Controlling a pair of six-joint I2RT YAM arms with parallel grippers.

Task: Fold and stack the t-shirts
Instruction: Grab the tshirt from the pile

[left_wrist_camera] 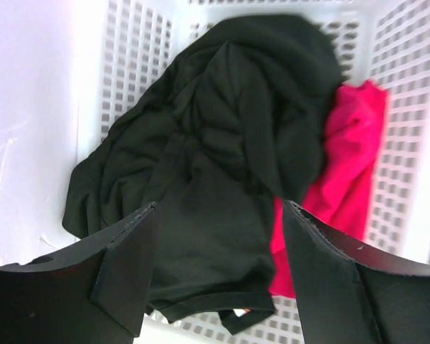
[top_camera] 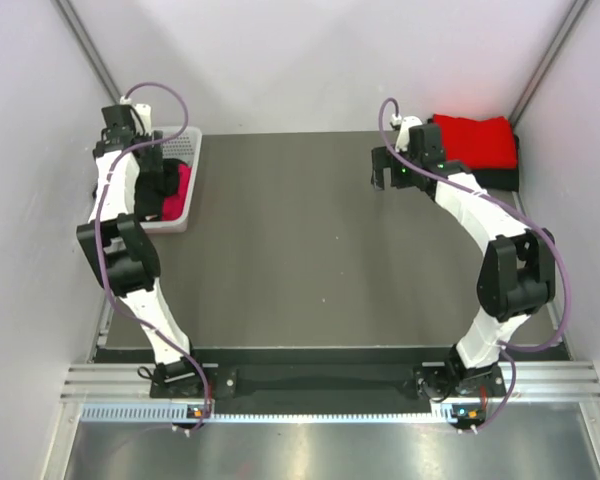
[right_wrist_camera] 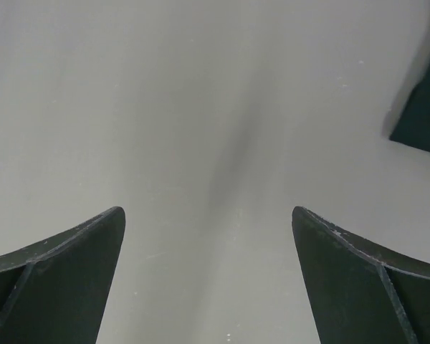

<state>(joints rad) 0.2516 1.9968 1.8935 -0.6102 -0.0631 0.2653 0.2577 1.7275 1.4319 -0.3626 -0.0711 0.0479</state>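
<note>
Crumpled black t-shirt (left_wrist_camera: pixel 222 165) overlaps pink-red t-shirt (left_wrist_camera: pixel 347 158); folded red t-shirt (top_camera: pixel 472 140) lies apart.

Right gripper (right_wrist_camera: pixel 206 211): two dark fingers (right_wrist_camera: pixel 64 276) rising from the lower corners, spread wide apart, with counter showing between them.
Counter (right_wrist_camera: pixel 165 86): pale grey, matt, faintly speckled, filling most of the view.
Shadow streak (right_wrist_camera: pixel 229 154): soft and dim, running up the middle of the counter.
Dark shape (right_wrist_camera: pixel 424 107): cut off by the right edge; kind not discernible.
</note>
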